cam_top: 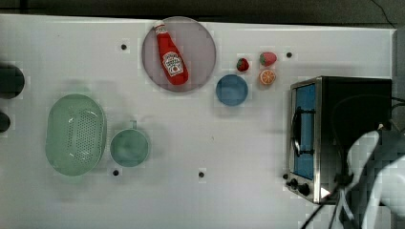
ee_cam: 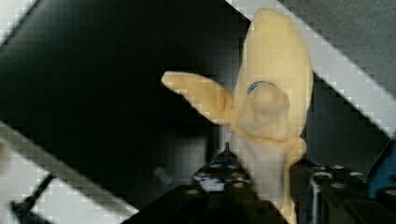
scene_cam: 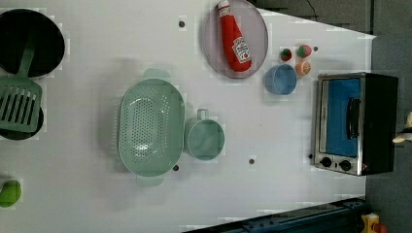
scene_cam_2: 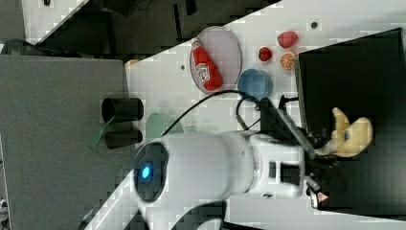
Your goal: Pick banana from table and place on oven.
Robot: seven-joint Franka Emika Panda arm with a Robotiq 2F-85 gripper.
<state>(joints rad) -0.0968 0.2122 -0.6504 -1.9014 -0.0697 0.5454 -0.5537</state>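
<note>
Gripper [scene_cam_2: 335, 146] pinches the banana [scene_cam_2: 352, 134] over the oven [scene_cam_2: 354, 72]; ketchup bottle [cam_top: 171, 55] lies in plate [cam_top: 200, 40].

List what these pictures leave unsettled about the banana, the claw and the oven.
- Banana: the right view places it over the oven's black top, but resting or lifted is unclear; its lower end sits behind the claw in the wrist view.
- Claw: dark and blurred in the wrist view, so the grip is unreadable.
- Oven: the arm covers a corner in the top view.

We counted two strawberries [cam_top: 243, 64] [cam_top: 268, 58], one orange slice [cam_top: 267, 77], one ketchup bottle [cam_top: 171, 54], one blue bowl [cam_top: 231, 89], one oven [cam_top: 353, 109] and one banana [scene_cam_2: 352, 134].
</note>
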